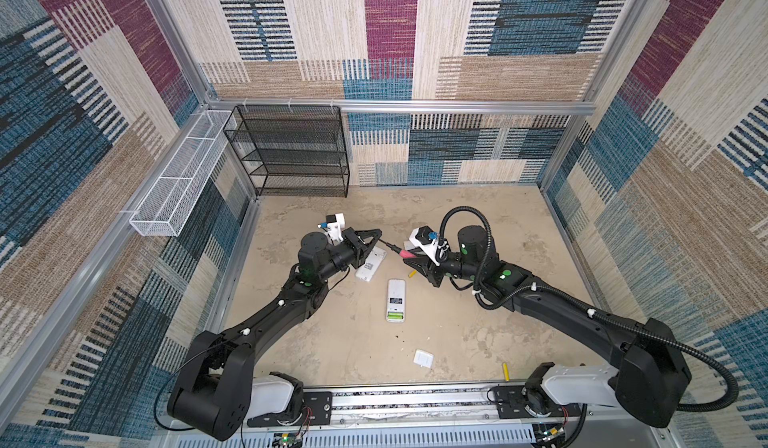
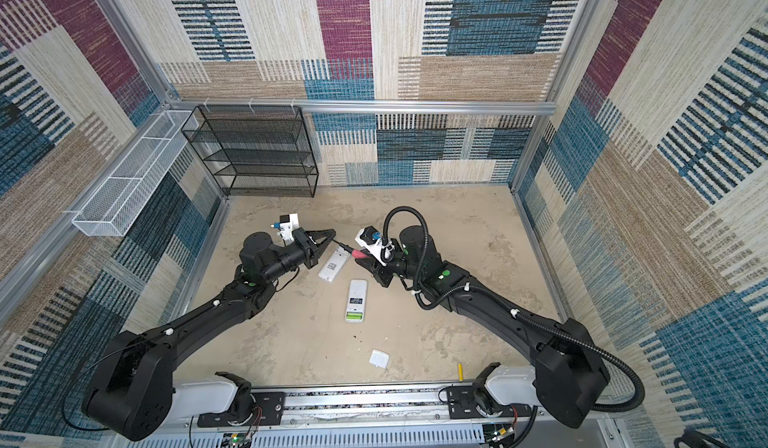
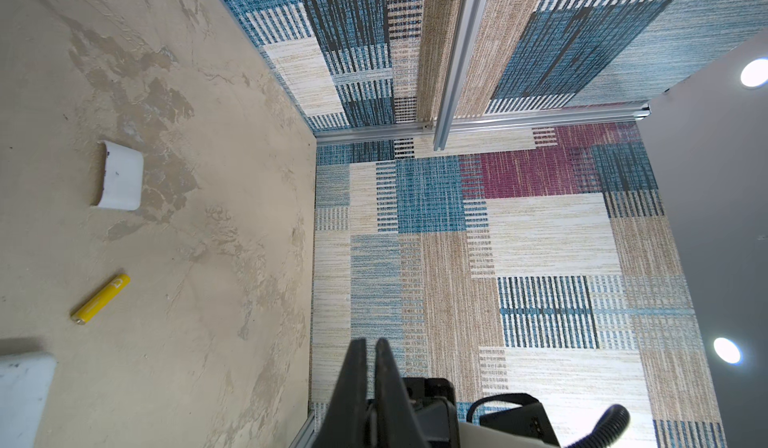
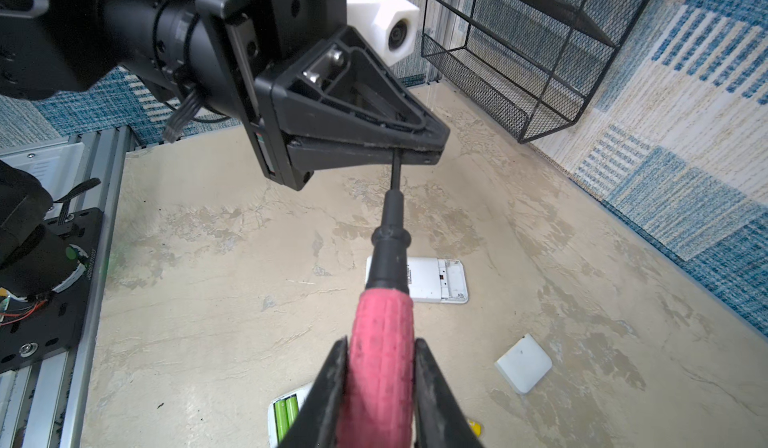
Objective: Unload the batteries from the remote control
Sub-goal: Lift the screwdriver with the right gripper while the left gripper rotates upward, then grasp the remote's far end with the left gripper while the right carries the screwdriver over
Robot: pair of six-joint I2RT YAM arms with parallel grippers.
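Two green batteries (image 1: pixel 395 316) (image 4: pixel 286 414) lie in the open compartment of a white remote control (image 1: pixel 395 290) (image 2: pixel 357 290) mid-floor. A second white remote (image 1: pixel 371 264) (image 4: pixel 436 279) lies below the grippers, its compartment empty. Loose yellow batteries lie beside my right gripper (image 1: pixel 412 274) and near the front rail (image 1: pixel 506 371) (image 3: pixel 101 299). A red-handled screwdriver (image 1: pixel 397 252) (image 4: pixel 380 321) hangs in the air between both arms. My left gripper (image 1: pixel 379 234) (image 4: pixel 415 148) is shut on its black shaft tip, and my right gripper (image 1: pixel 407 261) (image 4: pixel 380 340) presses both sides of the red handle.
A white battery cover (image 1: pixel 423 358) (image 4: pixel 523 363) (image 3: pixel 121 176) lies on the floor at the front middle. A black mesh shelf (image 1: pixel 291 151) stands at the back left, with a white wire basket (image 1: pixel 174 184) on the left wall. The arms' base rail (image 1: pixel 415 400) runs along the front.
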